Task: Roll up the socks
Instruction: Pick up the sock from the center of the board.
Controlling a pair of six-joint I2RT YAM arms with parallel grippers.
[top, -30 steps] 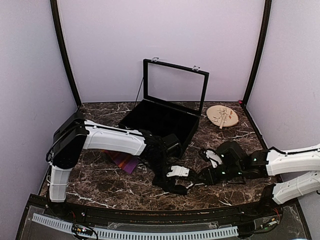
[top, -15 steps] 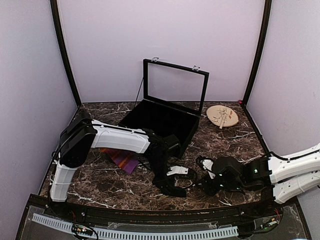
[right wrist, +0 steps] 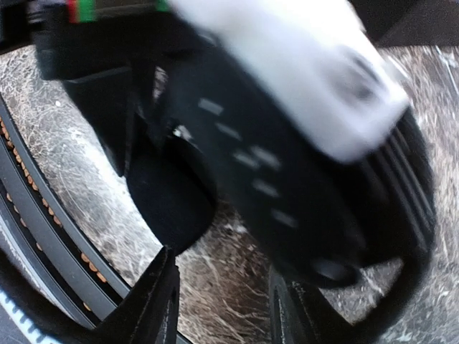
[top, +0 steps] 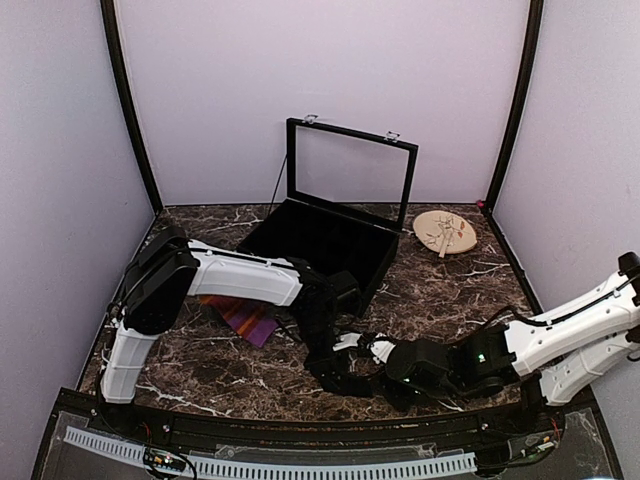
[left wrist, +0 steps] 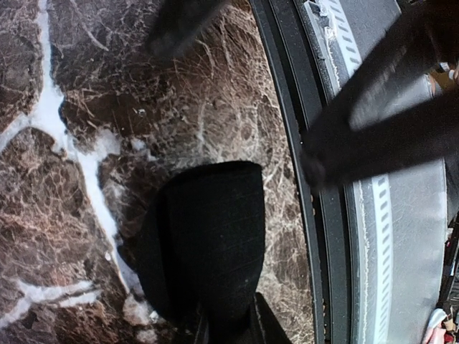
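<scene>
Marble table (top: 470, 290) takes up most of it, with an open black box (top: 320, 240) at the back and both arms bunched at the front edge. The striped cloth (top: 243, 318) lies flat off to the left, well apart from the action, prob parked til the sock's dealt with. The black sock (left wrist: 211, 236) is flat on the marble just beside the front rail (left wrist: 315, 215). Its long axis runs roughly parallel w/ that rail, rounded end pointing away from the left gripper (left wrist: 229, 326). That gripper is pinching the near end, imo to start the roll there. The right gripper (right wrist: 222, 304) is spread w/ nothing between, hovering close, maybe to pin the fabric.
</scene>
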